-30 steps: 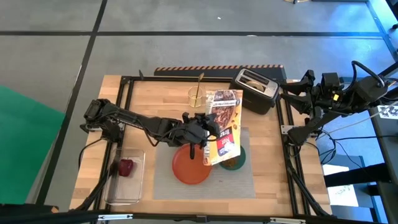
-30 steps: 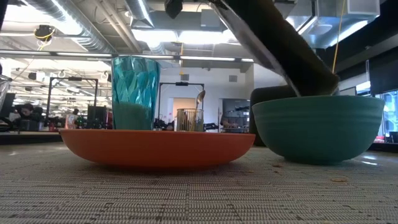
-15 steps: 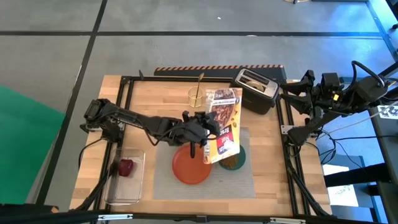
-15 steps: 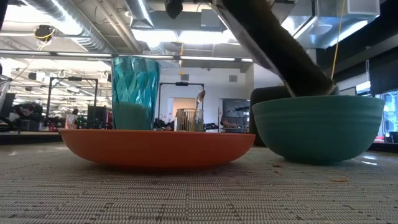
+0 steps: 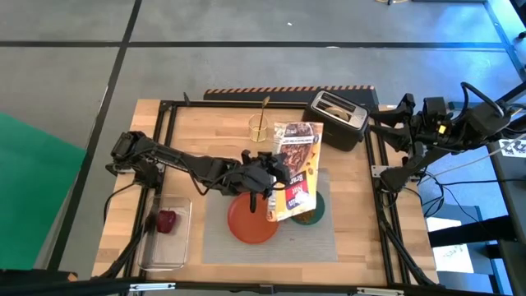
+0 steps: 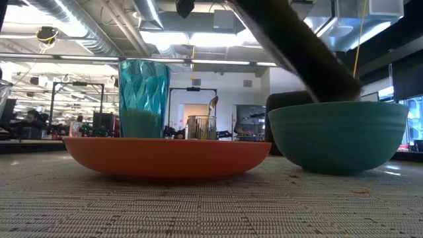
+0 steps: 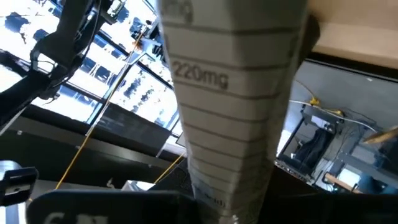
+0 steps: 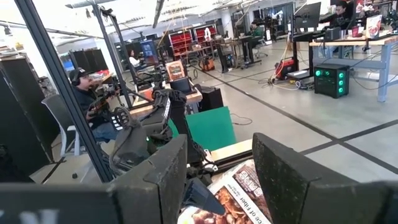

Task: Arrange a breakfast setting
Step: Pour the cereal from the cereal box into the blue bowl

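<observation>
My left gripper is shut on the brown and yellow cereal box, which slants over the teal bowl. Brown cereal lies in the bowl. The bowl and the orange plate sit on the grey placemat. The blue cup stands behind the plate in the low view. The gold spoon stands in a glass holder. The red fruit lies in a clear tub. No bagel shows. My right gripper is open and empty at the table's right edge. My left gripper holds the cereal box by its long left edge, about halfway along its length, coming level from the table's left. The printed narrow side panel fills the wrist view. The box is clear of the table, tilted, with its low end at the bowl's rim.
The black toaster stands at the far right of the table. The glass holder is at the far middle. The clear tub sits at the near left. A black frame runs around the table.
My left gripper has turned the cereal box a little over the bowl. The box's low end has shifted slightly and shows blurred in the low view. The bowl, plate and cup have stayed in place.
</observation>
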Controlling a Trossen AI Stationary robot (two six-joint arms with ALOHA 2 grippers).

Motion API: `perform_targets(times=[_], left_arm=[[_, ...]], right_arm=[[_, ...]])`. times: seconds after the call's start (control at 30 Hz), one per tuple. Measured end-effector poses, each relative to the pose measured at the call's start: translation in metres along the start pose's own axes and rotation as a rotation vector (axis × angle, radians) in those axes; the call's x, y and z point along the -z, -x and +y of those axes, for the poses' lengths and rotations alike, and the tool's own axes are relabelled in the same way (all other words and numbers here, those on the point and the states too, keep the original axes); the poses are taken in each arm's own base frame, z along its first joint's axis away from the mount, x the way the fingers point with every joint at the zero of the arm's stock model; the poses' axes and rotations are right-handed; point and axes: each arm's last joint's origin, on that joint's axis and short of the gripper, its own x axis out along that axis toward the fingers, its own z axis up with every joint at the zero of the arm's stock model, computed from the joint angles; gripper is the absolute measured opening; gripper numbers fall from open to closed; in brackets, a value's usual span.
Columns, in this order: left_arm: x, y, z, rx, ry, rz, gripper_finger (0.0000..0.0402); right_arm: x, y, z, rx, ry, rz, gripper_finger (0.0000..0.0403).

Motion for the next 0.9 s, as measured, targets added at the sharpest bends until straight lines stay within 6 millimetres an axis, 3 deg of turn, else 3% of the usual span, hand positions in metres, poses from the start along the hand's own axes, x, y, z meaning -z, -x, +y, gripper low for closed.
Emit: perform_targets(times=[0.9], left_arm=[[0.0021, -0.0038, -0.0028, 0.021, 0.073, 0.01, 0.0062]], right_arm=[[0.001, -0.0021, 0.0018, -0.007, 0.003, 0.006, 0.0173]])
